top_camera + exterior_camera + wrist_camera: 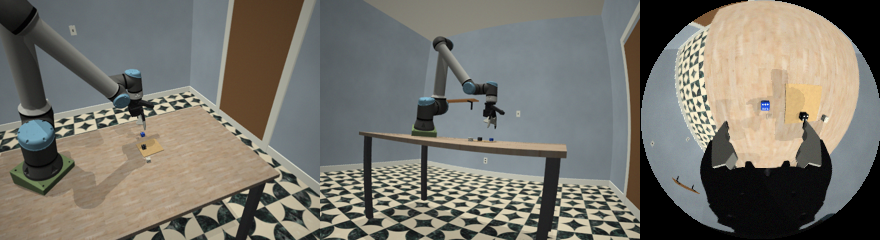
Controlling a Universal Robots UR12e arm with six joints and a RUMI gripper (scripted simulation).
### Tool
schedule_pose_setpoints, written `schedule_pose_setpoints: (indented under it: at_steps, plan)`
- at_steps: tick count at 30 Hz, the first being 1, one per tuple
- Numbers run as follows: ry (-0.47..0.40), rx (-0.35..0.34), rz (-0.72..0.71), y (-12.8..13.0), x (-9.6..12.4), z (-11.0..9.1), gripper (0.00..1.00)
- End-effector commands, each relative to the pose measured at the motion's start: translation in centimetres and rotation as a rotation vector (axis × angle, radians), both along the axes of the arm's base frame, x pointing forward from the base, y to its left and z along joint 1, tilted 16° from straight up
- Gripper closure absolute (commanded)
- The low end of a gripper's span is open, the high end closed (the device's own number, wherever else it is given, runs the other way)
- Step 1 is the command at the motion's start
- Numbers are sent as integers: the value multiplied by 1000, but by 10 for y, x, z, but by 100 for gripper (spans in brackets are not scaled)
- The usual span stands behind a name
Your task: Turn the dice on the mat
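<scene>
The blue die [142, 134] lies on the bare table just behind the tan mat [149, 147]; the wrist view [765, 104] shows six pips on its top. The black die [143, 146] sits on the mat near its left edge, and it also shows in the wrist view [802, 116]. The white die [148, 159] lies on the table just off the mat's front edge. My gripper [142, 125] hangs open and empty well above the blue die, with its fingers pointing down; in the exterior view [491, 124] it is clearly above the dice.
The arm's base [41, 165] stands on a green plate at the table's left. The table's right and front edges drop to a checkered floor. A small wall shelf [462, 100] hangs behind the arm.
</scene>
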State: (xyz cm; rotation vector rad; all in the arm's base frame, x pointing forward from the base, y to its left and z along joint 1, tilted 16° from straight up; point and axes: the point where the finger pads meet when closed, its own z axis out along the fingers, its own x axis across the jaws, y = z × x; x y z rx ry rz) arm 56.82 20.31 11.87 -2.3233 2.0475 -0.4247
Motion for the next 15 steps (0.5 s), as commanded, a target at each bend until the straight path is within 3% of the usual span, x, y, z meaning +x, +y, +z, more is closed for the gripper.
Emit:
schedule_pose_setpoints:
  at_steps: [1,10,11,15]
  plan:
    - [1,-3,17,0,0,0,0]
    - [2,-4,21,0,0,0,0]
    - [2,-4,21,0,0,0,76]
    - [2,-4,21,0,0,0,76]
